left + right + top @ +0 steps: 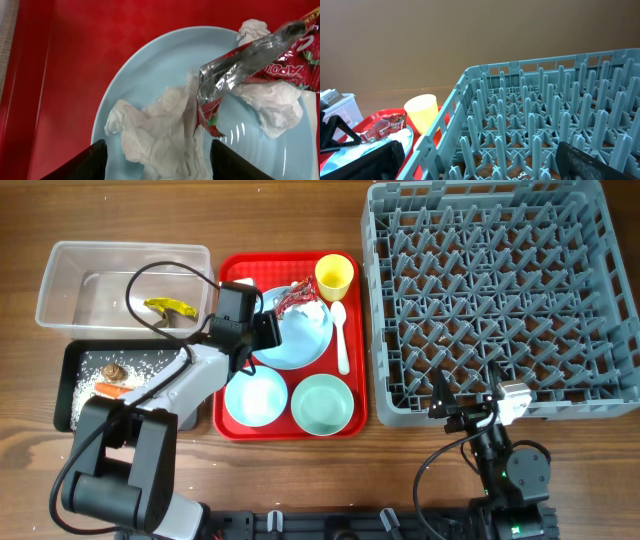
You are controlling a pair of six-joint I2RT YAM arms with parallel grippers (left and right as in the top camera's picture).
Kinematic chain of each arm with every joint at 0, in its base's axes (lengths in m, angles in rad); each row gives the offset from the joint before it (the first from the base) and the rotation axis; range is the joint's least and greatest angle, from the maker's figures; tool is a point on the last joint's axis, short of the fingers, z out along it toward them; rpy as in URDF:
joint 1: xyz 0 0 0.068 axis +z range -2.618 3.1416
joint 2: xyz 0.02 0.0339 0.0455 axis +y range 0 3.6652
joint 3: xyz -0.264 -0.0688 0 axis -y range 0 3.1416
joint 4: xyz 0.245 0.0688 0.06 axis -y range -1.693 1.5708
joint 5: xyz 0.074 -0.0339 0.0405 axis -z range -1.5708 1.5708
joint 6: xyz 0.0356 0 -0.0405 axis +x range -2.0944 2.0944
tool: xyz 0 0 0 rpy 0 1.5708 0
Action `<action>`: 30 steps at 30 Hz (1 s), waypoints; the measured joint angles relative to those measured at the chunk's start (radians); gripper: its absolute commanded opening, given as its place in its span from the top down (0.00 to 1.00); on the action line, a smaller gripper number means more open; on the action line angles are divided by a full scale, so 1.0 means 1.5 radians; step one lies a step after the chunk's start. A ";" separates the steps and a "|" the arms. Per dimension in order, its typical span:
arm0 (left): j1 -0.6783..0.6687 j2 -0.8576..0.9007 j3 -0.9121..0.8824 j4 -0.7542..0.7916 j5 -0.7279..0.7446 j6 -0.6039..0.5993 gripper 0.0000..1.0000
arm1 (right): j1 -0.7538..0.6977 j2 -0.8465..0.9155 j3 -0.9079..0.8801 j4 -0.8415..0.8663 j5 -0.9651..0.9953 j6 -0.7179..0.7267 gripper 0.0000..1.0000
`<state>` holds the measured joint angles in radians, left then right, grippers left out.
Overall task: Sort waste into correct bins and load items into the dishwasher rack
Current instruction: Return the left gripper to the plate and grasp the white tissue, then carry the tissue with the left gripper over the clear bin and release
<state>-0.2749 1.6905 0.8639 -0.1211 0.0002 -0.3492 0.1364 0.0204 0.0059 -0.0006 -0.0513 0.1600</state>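
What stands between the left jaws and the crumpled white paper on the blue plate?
Nothing visible does. The left gripper holds its jaws open right above the crumpled white paper; only the red-silver wrapper overlaps its right edge.

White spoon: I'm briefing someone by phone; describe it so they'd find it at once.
In the overhead view, find the red tray left of the grey rack. Near the tray's right edge, just below the yellow cup, lies the spoon. It is the only slim white utensil there; the dishes nearby are round.
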 measured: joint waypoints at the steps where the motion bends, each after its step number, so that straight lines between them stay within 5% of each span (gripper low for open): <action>1: 0.000 0.003 0.000 0.006 -0.001 0.000 0.37 | 0.000 0.000 0.000 0.000 0.000 0.000 0.00; 15: 0.000 0.040 0.000 0.029 -0.002 0.001 0.95 | 0.000 0.000 0.000 0.000 0.000 0.000 0.00; 30: 0.000 -0.114 0.000 -0.044 -0.002 0.000 0.95 | 0.000 0.000 0.000 0.000 0.000 0.000 0.00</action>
<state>-0.2749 1.5196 0.8639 -0.1875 -0.0032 -0.3492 0.1364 0.0204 0.0059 -0.0006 -0.0513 0.1600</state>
